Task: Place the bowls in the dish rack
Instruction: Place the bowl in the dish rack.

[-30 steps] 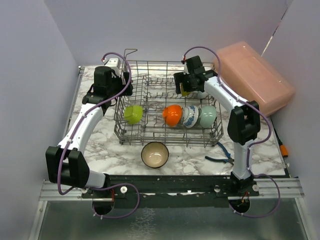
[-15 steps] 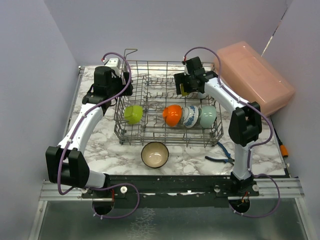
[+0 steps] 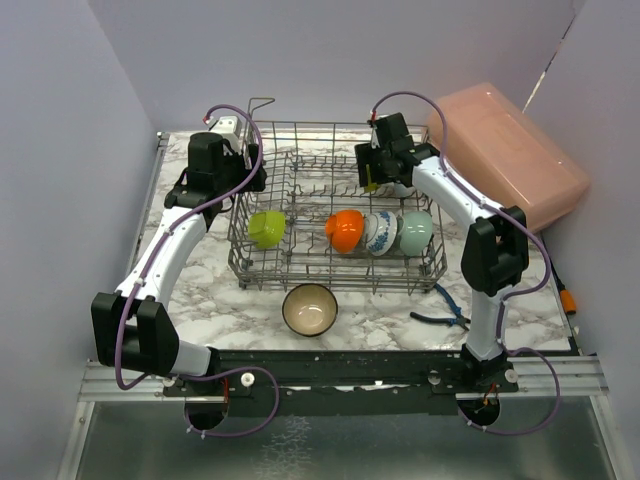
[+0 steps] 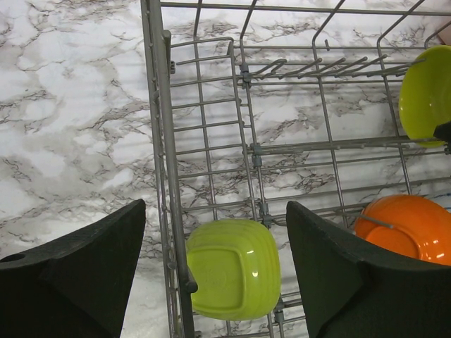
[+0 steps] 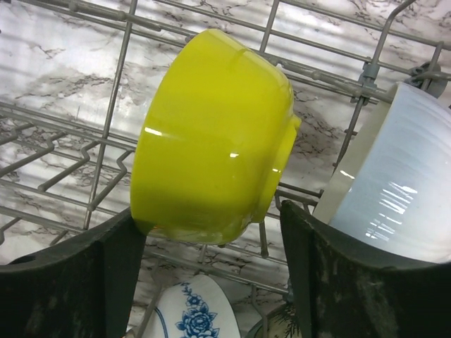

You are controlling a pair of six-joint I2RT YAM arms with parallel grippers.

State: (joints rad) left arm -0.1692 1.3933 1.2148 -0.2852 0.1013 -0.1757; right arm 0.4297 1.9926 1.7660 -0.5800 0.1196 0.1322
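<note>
The grey wire dish rack (image 3: 262,268) stands mid-table. Its front row holds a lime green bowl (image 3: 266,228), an orange bowl (image 3: 346,230), a blue-patterned white bowl (image 3: 380,232) and a mint green bowl (image 3: 416,231). A beige bowl (image 3: 309,309) sits upright on the table in front of the rack. My right gripper (image 5: 211,211) is open over the rack's back row. A yellow-green bowl (image 5: 211,134) stands on edge on the tines just beyond its fingers, beside a white bowl (image 5: 394,190). My left gripper (image 4: 215,211) hangs open above the rack's left wall, over the lime bowl (image 4: 232,274).
A pink translucent box (image 3: 505,155) leans at the back right, close to the right arm. Blue-handled pliers (image 3: 440,318) lie on the marble table (image 3: 200,270) right of the beige bowl. Purple walls enclose the left, back and right sides.
My right gripper has barely moved, and the yellow-green bowl stays in the tines. The left arm has not moved.
</note>
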